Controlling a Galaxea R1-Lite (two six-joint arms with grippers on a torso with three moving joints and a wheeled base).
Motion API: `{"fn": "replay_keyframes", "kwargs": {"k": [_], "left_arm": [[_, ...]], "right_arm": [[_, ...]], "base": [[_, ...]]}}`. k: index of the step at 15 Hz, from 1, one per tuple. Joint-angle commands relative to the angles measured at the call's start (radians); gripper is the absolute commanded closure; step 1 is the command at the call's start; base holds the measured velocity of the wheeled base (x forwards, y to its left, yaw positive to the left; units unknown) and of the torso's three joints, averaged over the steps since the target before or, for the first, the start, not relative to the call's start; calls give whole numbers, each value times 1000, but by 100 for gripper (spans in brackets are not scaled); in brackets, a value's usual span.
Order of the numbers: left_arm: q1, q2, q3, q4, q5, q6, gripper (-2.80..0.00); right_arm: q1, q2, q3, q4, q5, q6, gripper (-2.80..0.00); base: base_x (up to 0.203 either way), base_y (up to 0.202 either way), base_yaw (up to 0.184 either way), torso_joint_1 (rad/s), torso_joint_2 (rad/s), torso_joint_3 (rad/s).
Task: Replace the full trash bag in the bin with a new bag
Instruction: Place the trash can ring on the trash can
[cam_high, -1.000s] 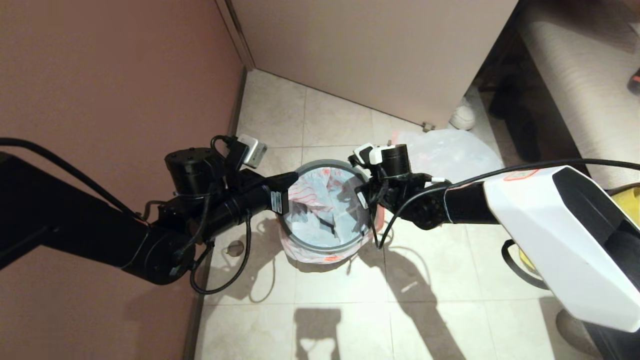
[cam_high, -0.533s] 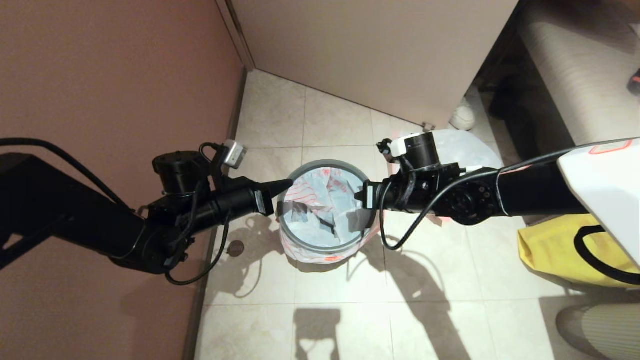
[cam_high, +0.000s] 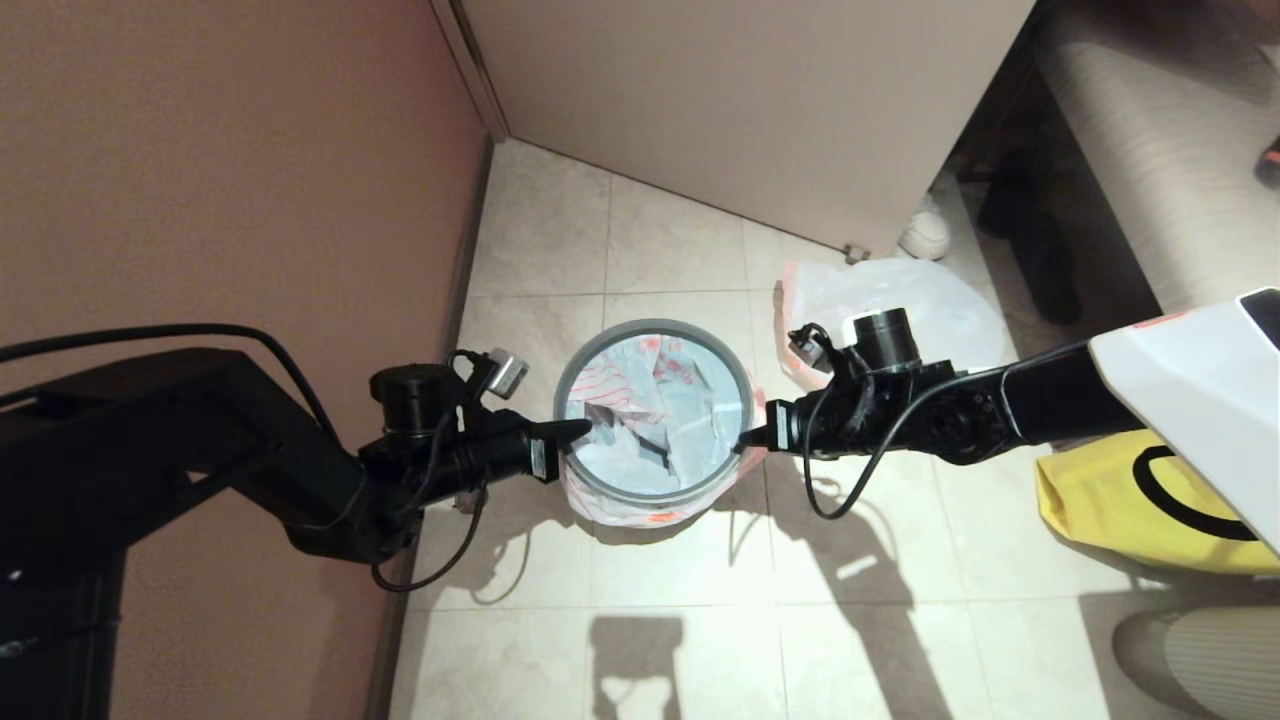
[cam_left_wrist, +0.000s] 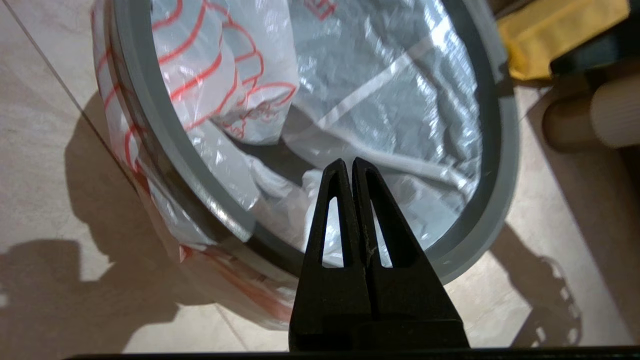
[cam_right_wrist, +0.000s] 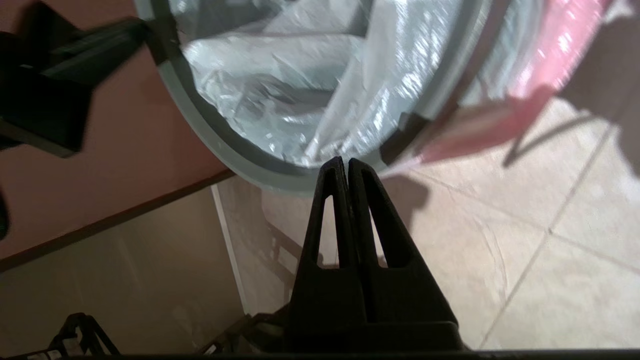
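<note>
Pale floor tiles (cam_high: 680, 570) in a corner between a brown wall and a beige cabinet carried the bin (cam_high: 652, 496), whose grey hoop (cam_high: 570, 372) was seated over the new bag (cam_high: 640, 400); the red-printed film lined the inside and its pink hem (cam_right_wrist: 545, 60) hung down the outside. Over the past second the left arm had been drawn lower. The left hand (cam_high: 578, 430) had been brought from above the rim to the hoop's left edge, and the right hand (cam_high: 748, 440) from over the opening to just outside the hoop's right edge. Both hands were seen pressed together and empty, their fingertips (cam_left_wrist: 347, 167) pinching nothing.

The full trash bag (cam_high: 900, 300) lay on the floor behind the right arm, well apart from the bin, and a yellow fabric bag (cam_high: 1130, 510) sat further right. From this layout, the replacement was judged essentially complete: the liner was clamped under the hoop, the old bag was out, and both hands were still at the rim.
</note>
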Motion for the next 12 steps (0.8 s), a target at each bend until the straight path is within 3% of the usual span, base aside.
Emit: {"fn": "replay_keyframes", "kwargs": {"k": [1, 4, 7, 12], "left_arm": [[9, 56, -11, -6, -3, 17, 0], [13, 58, -14, -8, -3, 18, 0], [13, 70, -23, -8, -2, 18, 0], [4, 78, -45, -6, 9, 18, 0]], "right_arm": [[-6, 45, -9, -64, 38, 1, 0], [-14, 46, -28, -131, 117, 61, 0], [-17, 60, -31, -136, 122, 67, 0], [4, 198, -173, -102, 134, 90, 0]], "base": [[0, 0, 0, 0, 0, 0], [0, 0, 0, 0, 0, 0], [0, 0, 0, 0, 0, 0], [0, 0, 0, 0, 0, 0]]}}
